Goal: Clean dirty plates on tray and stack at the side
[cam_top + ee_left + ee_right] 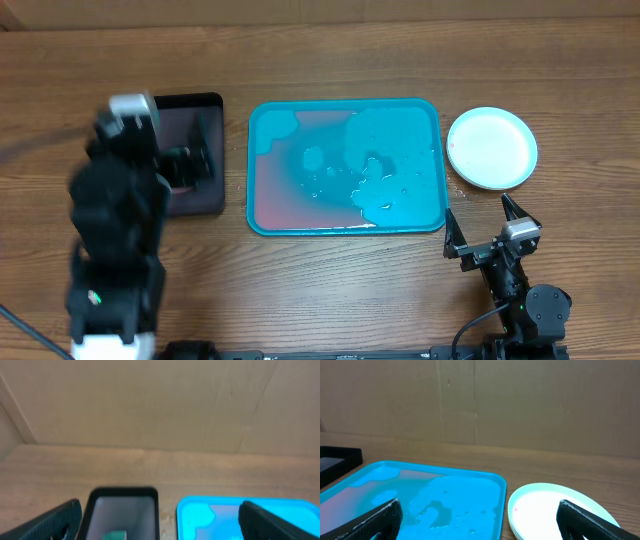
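Note:
The turquoise tray [346, 166] lies mid-table, wet with pinkish water and holding no plates; it also shows in the right wrist view [430, 495] and the left wrist view [210, 510]. The plates sit stacked to its right, white plate on top [491, 147], with a light blue rim under it [512, 520] and a tiny red speck. The yellow-green plate is hidden. My right gripper [490, 228] is open and empty, near the tray's front right corner. My left gripper [190, 160] is open and empty over the black tray.
A smaller black tray [192, 155] stands left of the turquoise tray, with a green object [116, 535] inside. Water drops lie on the wood between the tray and the plates. A cardboard wall runs along the back.

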`<state>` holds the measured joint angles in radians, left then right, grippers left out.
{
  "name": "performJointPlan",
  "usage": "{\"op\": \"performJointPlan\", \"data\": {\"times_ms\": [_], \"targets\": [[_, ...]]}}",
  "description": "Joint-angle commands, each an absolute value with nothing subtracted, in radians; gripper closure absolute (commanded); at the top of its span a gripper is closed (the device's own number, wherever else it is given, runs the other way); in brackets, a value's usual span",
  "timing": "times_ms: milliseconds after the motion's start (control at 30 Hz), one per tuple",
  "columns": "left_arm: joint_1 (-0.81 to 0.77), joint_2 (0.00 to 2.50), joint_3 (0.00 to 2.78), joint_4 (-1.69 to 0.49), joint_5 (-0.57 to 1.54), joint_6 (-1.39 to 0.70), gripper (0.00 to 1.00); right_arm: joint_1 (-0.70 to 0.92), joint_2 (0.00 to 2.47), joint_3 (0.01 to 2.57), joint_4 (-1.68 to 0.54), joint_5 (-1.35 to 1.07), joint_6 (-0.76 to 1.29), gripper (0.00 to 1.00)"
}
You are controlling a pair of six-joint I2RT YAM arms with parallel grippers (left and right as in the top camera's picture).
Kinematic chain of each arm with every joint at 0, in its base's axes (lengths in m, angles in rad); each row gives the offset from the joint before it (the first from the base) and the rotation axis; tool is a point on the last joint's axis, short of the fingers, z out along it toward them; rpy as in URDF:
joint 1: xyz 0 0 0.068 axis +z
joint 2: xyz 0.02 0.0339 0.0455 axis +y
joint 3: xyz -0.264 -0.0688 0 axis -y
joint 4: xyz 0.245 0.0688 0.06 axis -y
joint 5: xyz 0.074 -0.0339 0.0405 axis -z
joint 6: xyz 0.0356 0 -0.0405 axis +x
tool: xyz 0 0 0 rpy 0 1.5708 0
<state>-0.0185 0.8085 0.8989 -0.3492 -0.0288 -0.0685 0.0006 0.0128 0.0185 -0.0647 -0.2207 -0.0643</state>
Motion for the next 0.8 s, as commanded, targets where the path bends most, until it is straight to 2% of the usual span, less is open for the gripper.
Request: {"op": "performJointPlan", "data": {"times_ms": [0,333,767], "targets": [[-0.019,0.657,0.696,-0.256,0.002,-0.025,0.00,0.006,0.003,0.008,-0.059,-0.229,-0.079,0.00],[-0.019,0.292,0.226,-0.011,0.028,0.040,0.00,0.006,0.003,0.008,-0.058,-0.229,-0.079,0.00],[-0.009,0.046,0.017,0.001,0.044,0.117,0.00,0.006,0.003,0.008,-0.059,-0.229,-0.079,0.00]]}}
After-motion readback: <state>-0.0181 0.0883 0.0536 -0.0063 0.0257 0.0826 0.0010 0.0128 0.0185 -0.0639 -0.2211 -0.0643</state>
